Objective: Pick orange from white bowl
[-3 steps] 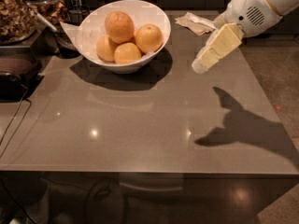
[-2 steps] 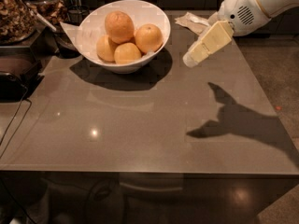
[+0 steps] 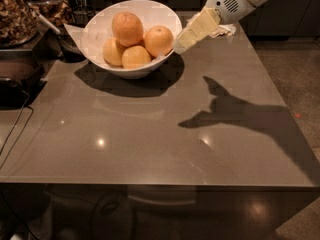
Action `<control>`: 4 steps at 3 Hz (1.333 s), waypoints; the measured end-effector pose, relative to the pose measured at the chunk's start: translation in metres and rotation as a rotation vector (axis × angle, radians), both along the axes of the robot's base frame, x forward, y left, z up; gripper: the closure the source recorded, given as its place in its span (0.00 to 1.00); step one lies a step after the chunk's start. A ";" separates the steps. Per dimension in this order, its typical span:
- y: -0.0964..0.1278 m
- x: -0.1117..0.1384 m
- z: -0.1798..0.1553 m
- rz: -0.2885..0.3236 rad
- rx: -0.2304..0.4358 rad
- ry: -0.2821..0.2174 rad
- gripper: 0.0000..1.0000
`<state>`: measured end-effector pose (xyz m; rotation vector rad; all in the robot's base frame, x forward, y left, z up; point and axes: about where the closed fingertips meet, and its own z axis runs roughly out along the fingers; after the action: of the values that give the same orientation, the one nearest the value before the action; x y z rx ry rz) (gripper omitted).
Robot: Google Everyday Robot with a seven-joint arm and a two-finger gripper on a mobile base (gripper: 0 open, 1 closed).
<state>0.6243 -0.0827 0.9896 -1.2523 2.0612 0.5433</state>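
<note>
The white bowl [image 3: 95, 34] stands at the back left of the grey table, its pointed lip toward the left. It holds several oranges. The deeper, duller orange [image 3: 127, 28] lies on top of the pile. A brighter orange [image 3: 158, 40] sits to its right, and two paler ones [image 3: 114, 51] [image 3: 136, 57] lie at the front. My gripper [image 3: 181, 45] reaches in from the upper right on a white arm [image 3: 230, 1]. Its cream tip is just outside the bowl's right rim, beside the brighter orange. It holds nothing that I can see.
Jars of nuts [image 3: 15, 14] and a dark cup [image 3: 70, 46] stand left of the bowl. A black device [image 3: 12, 86] with a cable sits at the table's left edge. A crumpled white cloth [image 3: 225, 31] lies behind the arm. The arm's shadow falls at the table's right.
My gripper has moved left and slightly up, from well to the right of the bowl to its right rim. The bowl and the oranges have not moved.
</note>
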 end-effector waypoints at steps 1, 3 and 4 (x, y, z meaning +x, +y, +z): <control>0.050 0.042 0.004 0.026 0.009 0.038 0.00; 0.057 0.046 0.010 0.032 0.033 0.020 0.00; 0.075 0.058 0.017 0.027 0.060 -0.009 0.00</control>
<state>0.6819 -0.0078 1.0069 -1.2466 2.0085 0.6066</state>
